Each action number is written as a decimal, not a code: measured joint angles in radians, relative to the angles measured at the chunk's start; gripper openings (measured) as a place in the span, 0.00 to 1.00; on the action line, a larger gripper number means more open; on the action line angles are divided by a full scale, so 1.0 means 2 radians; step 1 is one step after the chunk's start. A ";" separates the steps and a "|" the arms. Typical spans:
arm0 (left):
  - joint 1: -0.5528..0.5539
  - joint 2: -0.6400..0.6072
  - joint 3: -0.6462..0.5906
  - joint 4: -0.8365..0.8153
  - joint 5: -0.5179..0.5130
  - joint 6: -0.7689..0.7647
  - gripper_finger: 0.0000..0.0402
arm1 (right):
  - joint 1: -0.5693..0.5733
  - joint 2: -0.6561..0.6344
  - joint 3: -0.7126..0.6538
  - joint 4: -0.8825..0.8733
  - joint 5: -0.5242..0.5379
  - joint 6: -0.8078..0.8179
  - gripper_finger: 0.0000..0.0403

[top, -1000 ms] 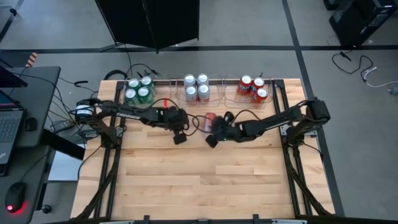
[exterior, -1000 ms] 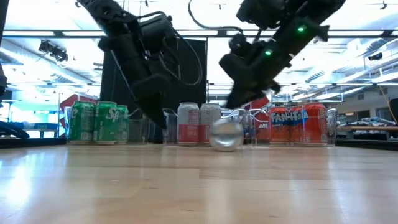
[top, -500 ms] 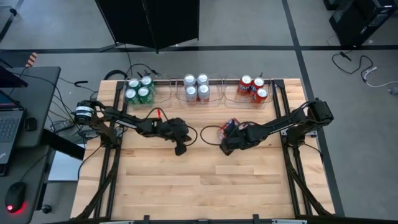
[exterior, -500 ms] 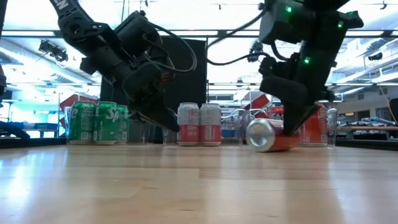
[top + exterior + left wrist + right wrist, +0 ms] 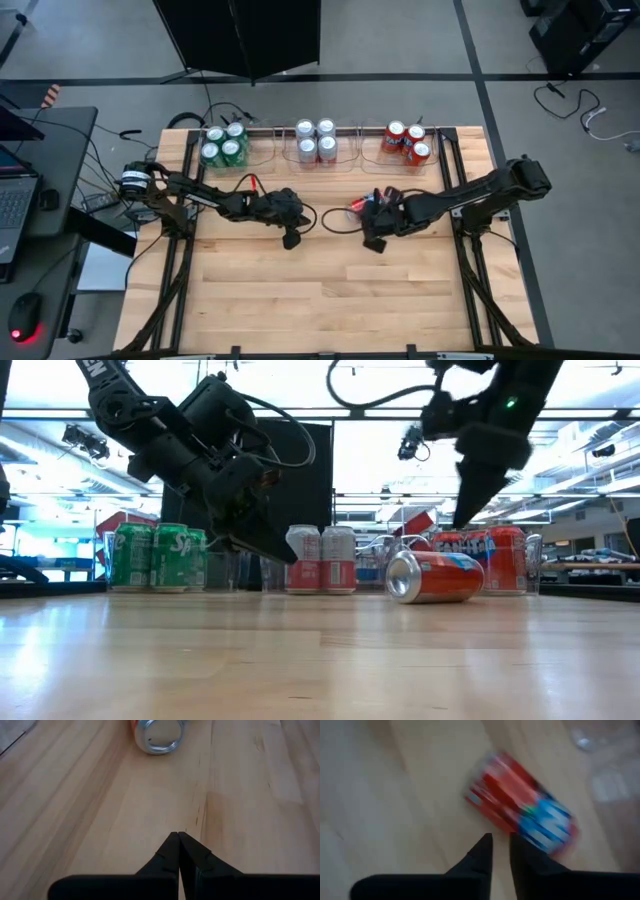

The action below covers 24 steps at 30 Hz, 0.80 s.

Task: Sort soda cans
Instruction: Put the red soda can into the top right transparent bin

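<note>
One red soda can [image 5: 360, 205] lies on its side on the bare wood near the table's middle, clear of both grippers; it also shows in the low view [image 5: 436, 577] and blurred in the right wrist view [image 5: 520, 822]. My right gripper [image 5: 463, 520] hangs above it, slanting down, its fingertips [image 5: 500, 837] a small gap apart with nothing between them. My left gripper [image 5: 291, 240] is shut and empty, to the can's left, tips [image 5: 178, 835] low over the wood. The can's silver end [image 5: 160, 734] faces the left gripper. Green [image 5: 222, 146], silver-white [image 5: 315, 141] and red cans [image 5: 408, 142] stand upright at the far edge.
Three clear trays along the far edge hold the standing cans by colour; the right one [image 5: 378, 156] has bare room at its near left. Black rails [image 5: 470, 270] run along the table's left and right sides. The near half of the table [image 5: 330, 300] is bare wood.
My right gripper has pushed the lying red can toward the table's right, then risen off it and now hangs above it. The can has turned from end-on toward the near edge to nearly side-on. My left gripper has tipped flatter and shifted toward the near edge.
</note>
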 joint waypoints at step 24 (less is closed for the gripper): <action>-0.006 0.134 0.060 0.185 0.069 -0.053 0.00 | -0.067 -0.092 -0.215 0.106 0.046 0.151 0.04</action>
